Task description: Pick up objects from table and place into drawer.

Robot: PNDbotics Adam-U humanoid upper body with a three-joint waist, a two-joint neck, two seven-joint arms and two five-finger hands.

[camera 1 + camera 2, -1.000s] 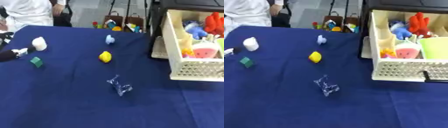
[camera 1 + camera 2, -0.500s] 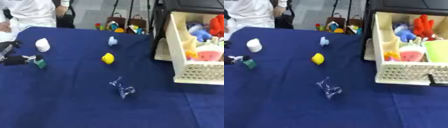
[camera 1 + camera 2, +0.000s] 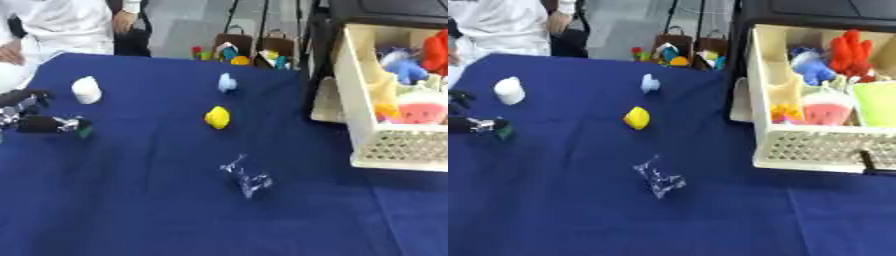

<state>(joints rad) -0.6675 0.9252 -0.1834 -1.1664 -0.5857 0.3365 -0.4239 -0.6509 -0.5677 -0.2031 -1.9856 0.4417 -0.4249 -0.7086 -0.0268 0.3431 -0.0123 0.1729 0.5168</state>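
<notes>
A blue-covered table takes up most of what's in front of the robot. At the edge far across from the working fingers stands an open cream drawer with a perforated front wall, already holding toys: something red, a blue soft piece, a pink watermelon-like piece and a light green cup.

The left hand comes in low from the near left edge, black, its fingers spread open, one at a small green block. That one seems to touch it, but I cannot tell for certain whether the fingers pinch it. Just beyond the fingers sits a white rounded object. Well off to the drawer side of them lie a yellow lemon-shaped toy, a pale blue small thing farther back, and a crumpled clear wrapper nearer the robot.
</notes>
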